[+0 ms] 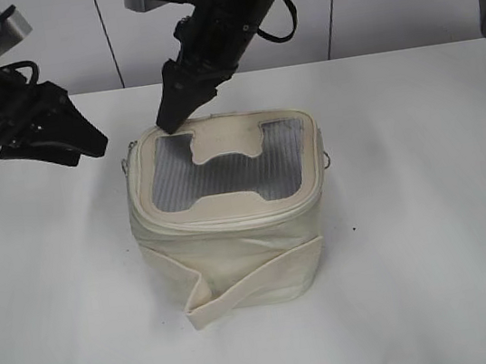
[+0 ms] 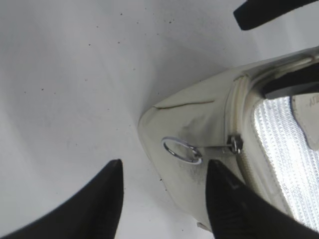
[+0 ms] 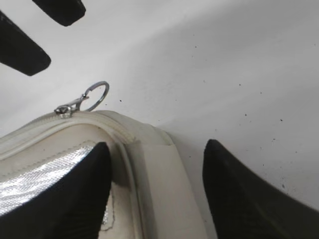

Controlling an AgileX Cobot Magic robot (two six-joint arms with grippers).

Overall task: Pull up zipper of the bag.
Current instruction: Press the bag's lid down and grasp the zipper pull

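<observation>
Grippers first. The left gripper (image 2: 164, 199) stood spread at the bottom of its wrist view, one finger over bare table (image 2: 75, 74), the other against the bag's (image 2: 199, 134) corner wall, with the ring (image 2: 182, 150) lying just above the gap — nothing was pinched. In the exterior view it hung at the upper left (image 1: 96, 147), just off the bag's (image 1: 236, 256) left edge. The right gripper (image 3: 157, 191) was also spread: its left finger lay over the mesh (image 3: 45, 174) of the top panel, its right finger hung outside over the table, and the bag's far corner sat between them, ungripped as far as I could tell. Seen from outside, it (image 1: 170, 110) came down from the top centre onto the panel's back left corner.

The bag stood mid-frame on the white table, bone patch (image 1: 226, 143) up. The zipper (image 2: 234, 114) ran round the panel edge; a slider (image 2: 235, 144) sat at the left corner with its ring flat on the wall. A second ring (image 1: 326, 159) showed at the right edge.

Step, as I judged it: approach and bracing — the right arm settling to hold the bag, the left lining up on the ring. Next, the left gripper would need to advance until the ring lay between its fingers, close on it, then draw the slider along the track while the bag was held from sliding.
</observation>
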